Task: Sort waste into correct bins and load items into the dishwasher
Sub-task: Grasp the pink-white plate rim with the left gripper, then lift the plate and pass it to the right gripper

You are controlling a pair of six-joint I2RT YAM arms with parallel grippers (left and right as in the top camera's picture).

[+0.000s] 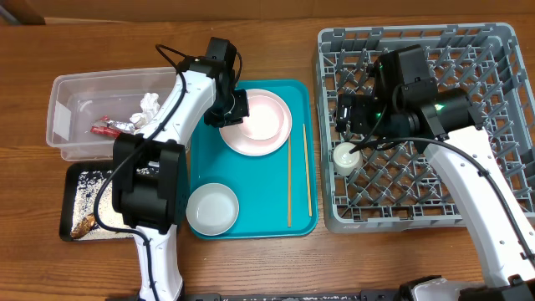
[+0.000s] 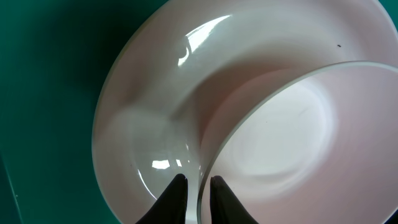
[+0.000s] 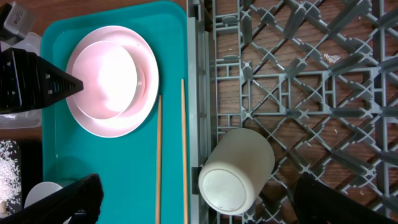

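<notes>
A pale pink plate (image 1: 266, 127) lies on the teal tray (image 1: 251, 180), and a pale pink bowl (image 3: 109, 78) sits tilted on it. My left gripper (image 2: 198, 186) is slightly open around this bowl's thin rim (image 2: 261, 106), one finger inside and one outside. My right gripper (image 3: 196, 186) stands wide open over the grey dish rack (image 1: 468, 75), with a small white cup (image 3: 236, 171) lying bottom-up between its fingers, apart from both. Two wooden chopsticks (image 1: 289, 176) lie on the teal tray's right side. A white bowl (image 1: 211, 207) sits at the tray's front left.
The clear tub (image 1: 67, 117) at the left holds a red wrapper (image 1: 107, 128) and a crumpled tissue (image 1: 149, 104). In front of it the black tray (image 1: 68, 205) holds white grains and a brown food bit (image 1: 84, 226). The rack's upright pegs surround the cup.
</notes>
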